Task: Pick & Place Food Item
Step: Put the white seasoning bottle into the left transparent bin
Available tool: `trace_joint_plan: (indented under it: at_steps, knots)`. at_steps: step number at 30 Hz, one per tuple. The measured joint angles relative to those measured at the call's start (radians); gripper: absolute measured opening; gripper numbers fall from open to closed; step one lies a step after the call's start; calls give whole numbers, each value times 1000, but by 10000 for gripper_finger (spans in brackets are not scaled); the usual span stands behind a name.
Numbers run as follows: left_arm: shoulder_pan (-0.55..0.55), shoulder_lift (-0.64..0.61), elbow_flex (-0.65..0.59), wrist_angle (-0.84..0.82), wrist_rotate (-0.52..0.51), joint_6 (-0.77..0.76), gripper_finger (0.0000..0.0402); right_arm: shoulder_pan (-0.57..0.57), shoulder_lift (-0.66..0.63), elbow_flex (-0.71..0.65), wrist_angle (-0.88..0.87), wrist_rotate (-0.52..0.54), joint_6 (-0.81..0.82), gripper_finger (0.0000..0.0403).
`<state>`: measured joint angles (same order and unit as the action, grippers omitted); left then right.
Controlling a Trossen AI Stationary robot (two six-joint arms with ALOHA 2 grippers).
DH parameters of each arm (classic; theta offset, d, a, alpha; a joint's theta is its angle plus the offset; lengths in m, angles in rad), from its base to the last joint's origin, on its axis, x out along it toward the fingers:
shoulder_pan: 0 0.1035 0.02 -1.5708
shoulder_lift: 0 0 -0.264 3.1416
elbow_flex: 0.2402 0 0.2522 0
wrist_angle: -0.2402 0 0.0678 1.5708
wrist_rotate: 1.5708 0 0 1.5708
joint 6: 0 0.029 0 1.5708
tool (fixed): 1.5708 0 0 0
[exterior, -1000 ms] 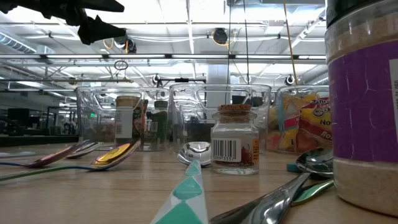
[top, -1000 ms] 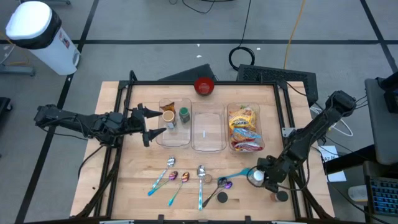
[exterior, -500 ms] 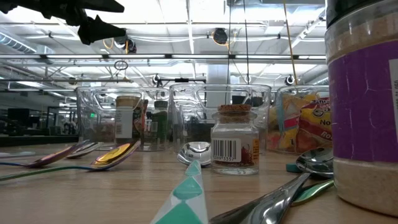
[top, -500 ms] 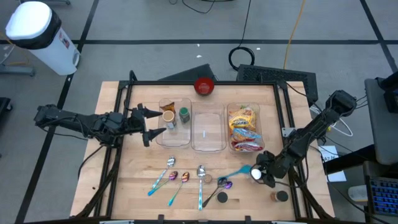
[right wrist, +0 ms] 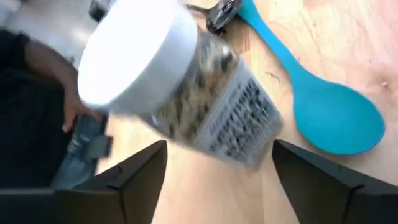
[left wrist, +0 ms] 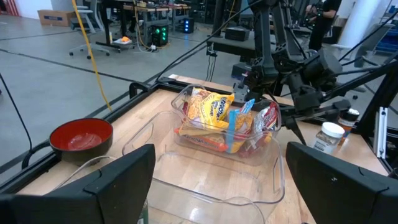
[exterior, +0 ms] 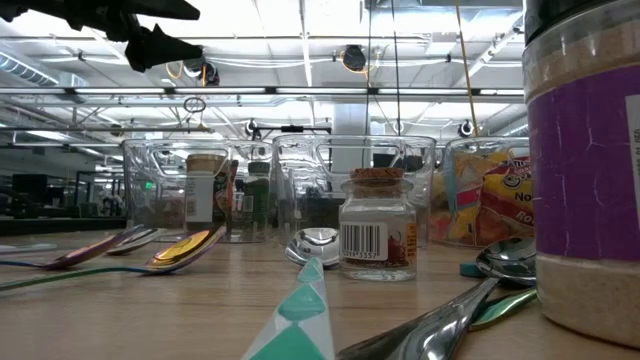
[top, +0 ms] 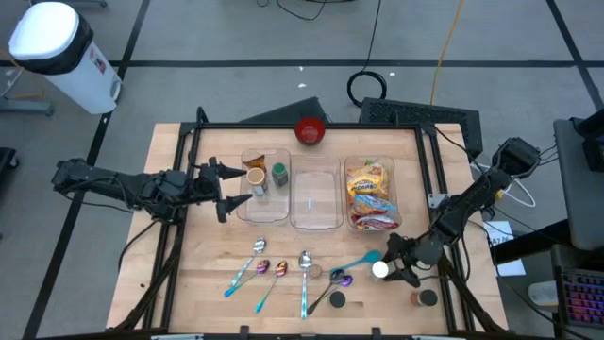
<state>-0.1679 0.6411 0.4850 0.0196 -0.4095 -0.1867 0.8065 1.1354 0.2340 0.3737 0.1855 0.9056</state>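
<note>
I am at the pick step on the right side: my right gripper [top: 392,270] is low over the near right part of the table [top: 189,274], its jaws spread wide with the white-lidded spice jar [right wrist: 186,87] just past the fingertips, standing upright and, as far as I can see, not clamped by either finger; so I judge the jar loose, not yet secured. The next move, I think, calls for squaring the jaws to the jar's glass body below the lid and closing only once they are lined up, since a round jar may tip or squirt out. The blue spoon [top: 363,258] lies just beside the jar and could be caught or dragged; a dark-lidded jar [top: 427,297] stands near on the other side. Beyond them sit three clear bins: the right bin [top: 351,168] full of snack packets [top: 370,194], the middle bin [top: 315,196], and the left bin [top: 243,210] with small jars in it; which one takes this jar I cannot tell. My left gripper [top: 226,190] waits beside the left bin, jaws wide, holding nothing.
</note>
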Motion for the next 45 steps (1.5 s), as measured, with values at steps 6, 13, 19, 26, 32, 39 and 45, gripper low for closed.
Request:
trace_joint_plan:
  at_steps: [6,13,19,26,32,39,45]
  knots:
    - [0,0,0,0,0,0,365,0,0,0,3,79,-170,308]
    - [0,0,0,0,0,0,365,-3,11,0,28,136,-255,308]
    - [0,0,0,0,0,0,365,-3,81,0,153,133,-310,308]
    - [0,0,0,0,0,0,365,-3,208,1,282,157,-354,309]
    - [0,0,0,0,0,0,365,-3,310,1,423,160,-406,299]
    - [0,0,0,0,0,0,365,-3,369,2,503,191,-430,263]
    - [0,0,0,0,0,0,365,-2,370,2,514,268,-421,228]
